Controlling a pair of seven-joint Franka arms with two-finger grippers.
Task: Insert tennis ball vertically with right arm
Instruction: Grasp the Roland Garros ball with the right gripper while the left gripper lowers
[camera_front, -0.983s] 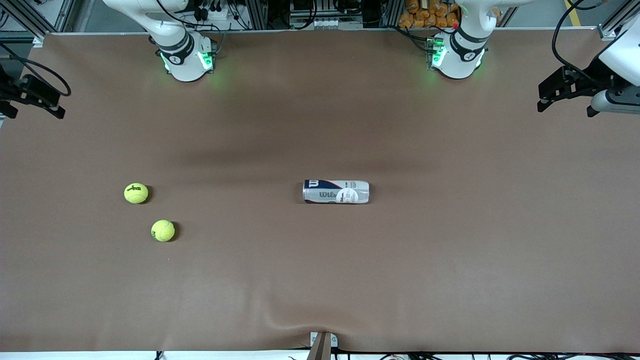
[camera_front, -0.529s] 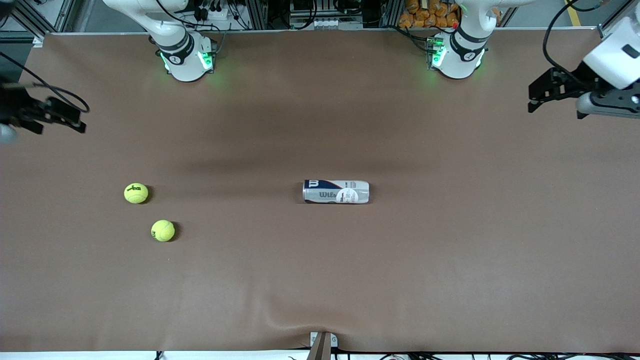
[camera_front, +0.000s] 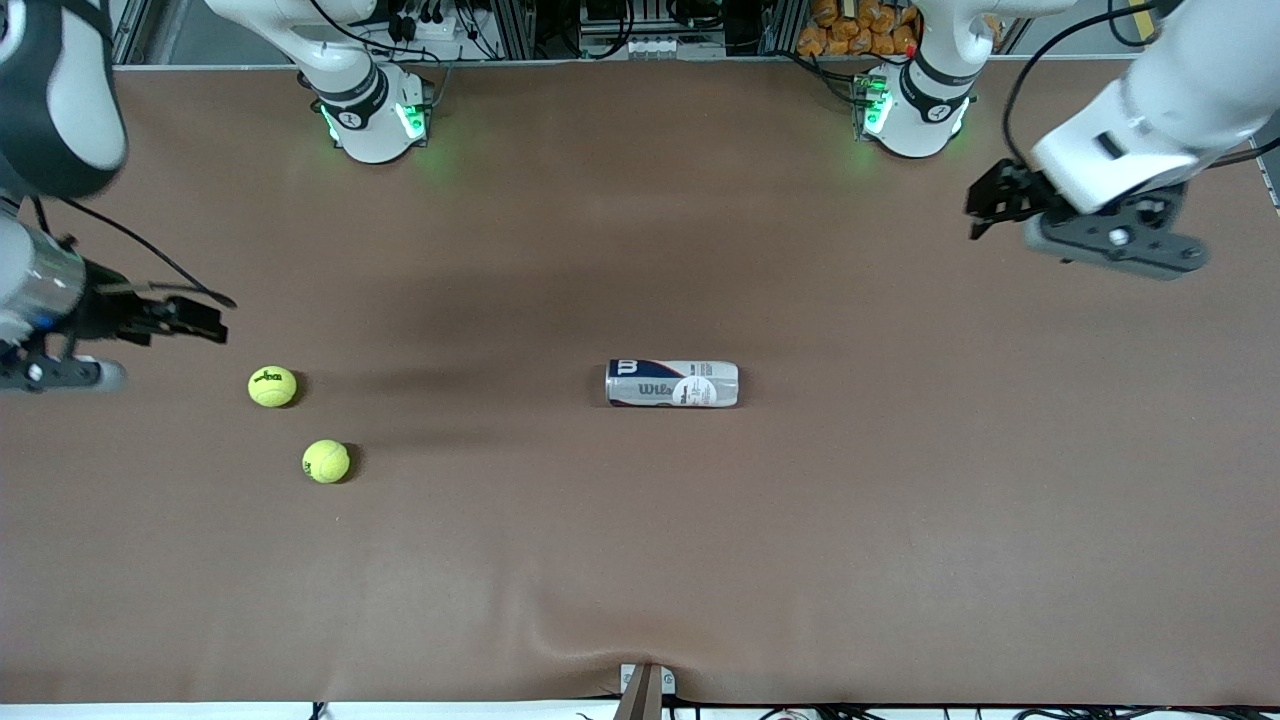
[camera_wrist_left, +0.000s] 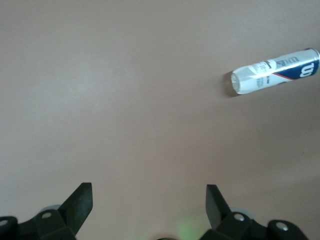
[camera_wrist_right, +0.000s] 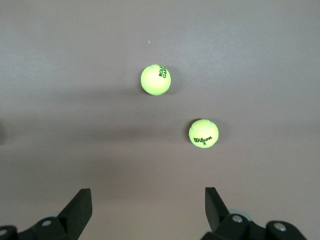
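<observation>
- front view: you'll see both arms have swung in over the table since a second ago. the right gripper (camera_front: 195, 320) now hangs over the cloth at the right arm's end, just short of the first tennis ball (camera_front: 272, 386), which lies nearer the camera than the spot under the pincer. the second tennis ball (camera_front: 326, 461) sits nearer the camera again. neither ball has shifted, nor has the can (camera_front: 671, 383), lying on its side mid-table, well apart from both pincers. the left gripper (camera_front: 990, 205) has come in over the left arm's end.
- left wrist view: your left gripper (camera_wrist_left: 148, 200) stands wide with nothing between its fingers; the can (camera_wrist_left: 275, 78) lies ahead of it and off to one side, its closed base turned toward the pincer.
- right wrist view: your right gripper (camera_wrist_right: 148, 202) is spread wide and empty; the wilson-marked ball (camera_wrist_right: 203, 133) lies just ahead of it, the other ball (camera_wrist_right: 155, 79) farther out.
- meaning: i judge the reach has only begun. nothing is held, and the can is not upright, so a vertical insert looks to need it stood up first.
</observation>
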